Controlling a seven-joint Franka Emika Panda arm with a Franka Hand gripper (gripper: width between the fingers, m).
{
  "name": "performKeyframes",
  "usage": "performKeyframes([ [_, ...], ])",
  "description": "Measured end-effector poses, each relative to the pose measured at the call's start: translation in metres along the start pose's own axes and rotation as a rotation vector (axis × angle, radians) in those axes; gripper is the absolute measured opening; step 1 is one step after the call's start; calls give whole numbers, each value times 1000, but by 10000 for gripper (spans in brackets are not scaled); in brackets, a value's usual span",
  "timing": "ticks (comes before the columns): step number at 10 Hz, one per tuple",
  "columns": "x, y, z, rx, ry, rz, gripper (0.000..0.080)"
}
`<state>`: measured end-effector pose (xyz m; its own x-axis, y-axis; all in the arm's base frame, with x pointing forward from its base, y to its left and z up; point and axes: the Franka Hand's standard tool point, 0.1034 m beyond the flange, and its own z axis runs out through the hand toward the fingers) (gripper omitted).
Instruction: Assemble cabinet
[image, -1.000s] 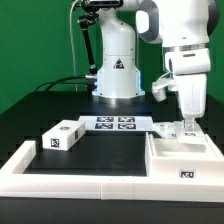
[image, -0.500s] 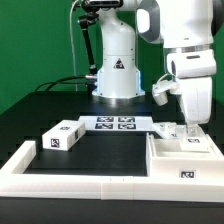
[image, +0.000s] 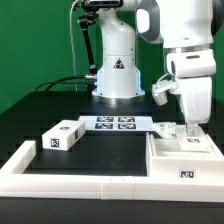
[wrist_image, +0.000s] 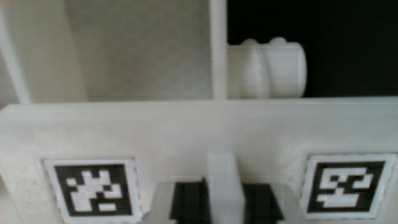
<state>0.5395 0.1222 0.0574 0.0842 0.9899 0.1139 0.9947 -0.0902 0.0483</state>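
The cabinet (image: 184, 160), a large white box with black-and-white tags, lies at the exterior view's right, inside the border rail. My gripper (image: 187, 129) points straight down onto its far part. In the wrist view the two black fingers (wrist_image: 185, 202) stand close on either side of a thin upright grip of a separate white panel, between two tags, so the gripper (wrist_image: 215, 203) is shut on that grip. A single small white tagged block (image: 61, 136) lies apart at the exterior view's left.
The marker board (image: 113, 123) lies in front of the robot base. A long low white border rail (image: 70, 180) runs along the front and left. A white ribbed round part (wrist_image: 274, 67) shows beyond the cabinet's wall in the wrist view.
The arm has come slightly toward the exterior view's right over the cabinet, then stayed still. The small block has not moved.
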Motion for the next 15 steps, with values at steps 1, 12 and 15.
performKeyframes([
  [1, 0, 9, 0, -3, 2, 0, 69],
  [12, -1, 52, 2, 18, 1, 17, 141],
  [15, -1, 50, -9, 6, -6, 11, 459],
])
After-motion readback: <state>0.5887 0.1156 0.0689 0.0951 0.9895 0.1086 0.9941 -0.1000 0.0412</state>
